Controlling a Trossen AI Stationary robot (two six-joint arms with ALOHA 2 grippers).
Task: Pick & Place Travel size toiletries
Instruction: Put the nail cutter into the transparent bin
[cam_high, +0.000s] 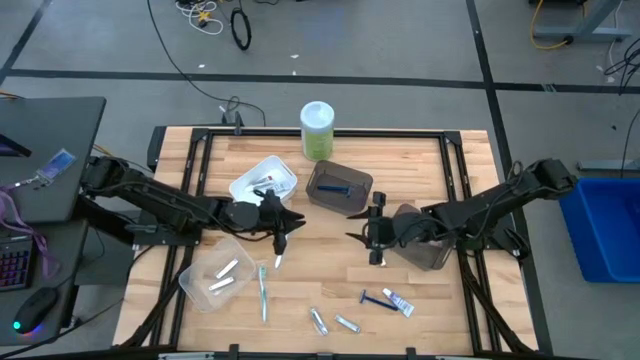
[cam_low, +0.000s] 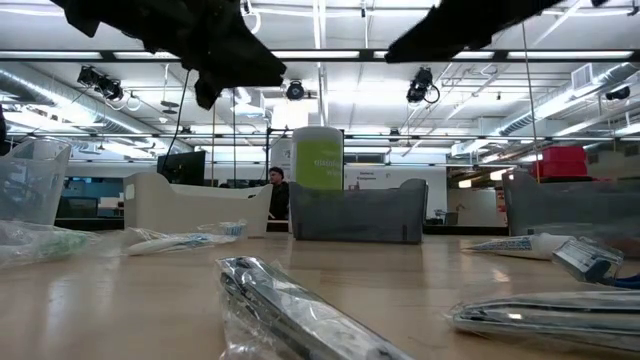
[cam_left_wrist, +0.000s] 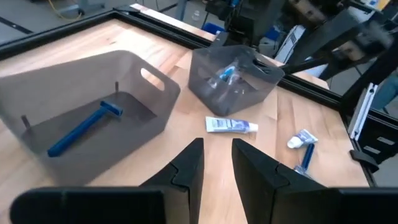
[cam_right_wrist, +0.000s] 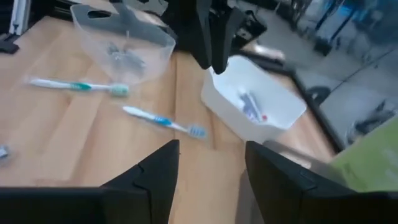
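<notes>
My left gripper (cam_high: 288, 228) hovers open above the table's middle, between the white bin (cam_high: 265, 181) and the clear bin (cam_high: 214, 276), with nothing between its fingers (cam_left_wrist: 189, 163). My right gripper (cam_high: 362, 235) hovers open opposite it, beside a dark bin (cam_high: 425, 250), also with nothing in it (cam_right_wrist: 211, 146). Two toothbrushes (cam_right_wrist: 78, 86) (cam_right_wrist: 165, 121) lie flat on the wood by the clear bin. Two silver nail clippers, a blue razor (cam_high: 372, 297) and a white tube (cam_high: 398, 302) lie near the front edge. Another razor (cam_left_wrist: 84, 127) lies in the second dark bin (cam_high: 340, 187).
A tall green canister (cam_high: 317, 130) with a white lid stands at the far edge behind the bins. The clear bin holds nail clippers, and the white bin holds small items (cam_right_wrist: 250, 104). A black frame (cam_high: 200, 135) runs around the tabletop. Bare wood lies between the two grippers.
</notes>
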